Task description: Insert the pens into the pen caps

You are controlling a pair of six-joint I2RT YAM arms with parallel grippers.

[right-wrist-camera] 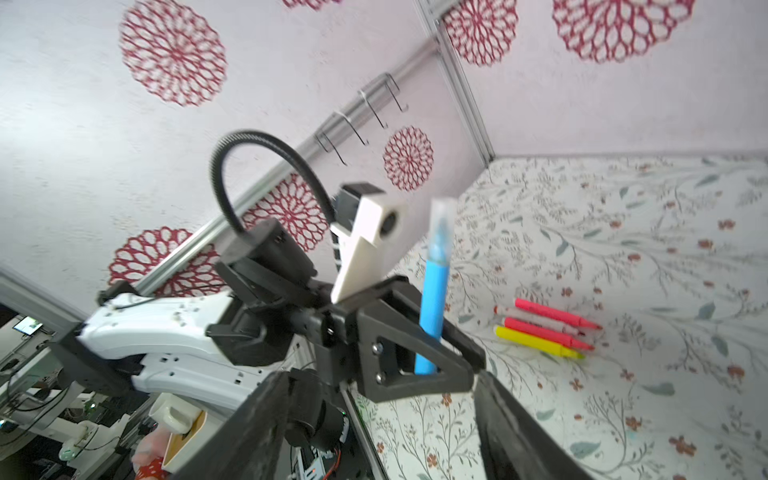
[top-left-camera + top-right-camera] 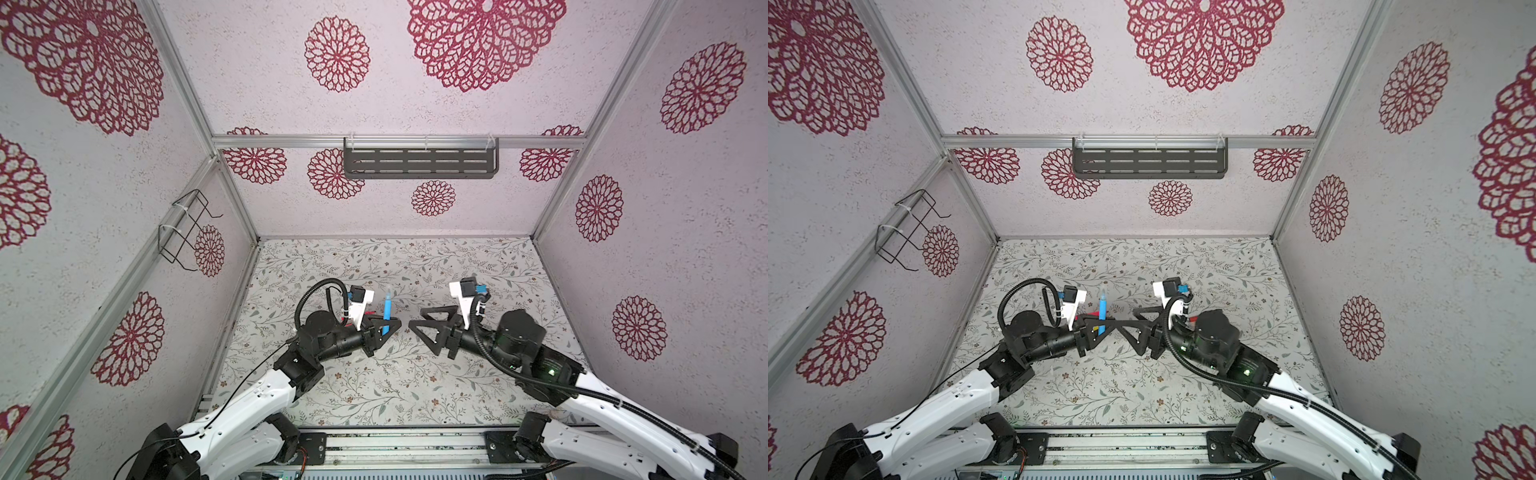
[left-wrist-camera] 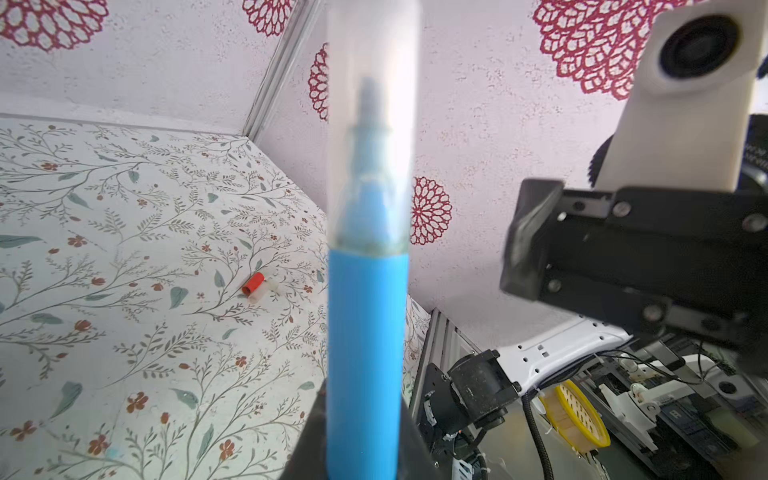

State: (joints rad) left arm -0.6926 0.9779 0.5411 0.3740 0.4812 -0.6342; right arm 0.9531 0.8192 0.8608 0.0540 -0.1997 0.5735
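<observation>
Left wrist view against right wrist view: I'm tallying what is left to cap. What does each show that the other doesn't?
Only the left wrist view: a red cap and pale caps lying together on the table. Only the right wrist view: four loose pens, pink, pale, red-pink and yellow, side by side, apparently uncapped, and the left gripper seen from outside. Both: the blue pen, upright in that gripper's shut jaws, a clear cap over its tip.

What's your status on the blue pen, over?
Left hand shut on blue pen. Clear cap on over its tip. Right hand open, off the pen. Nothing between the hands.
</observation>
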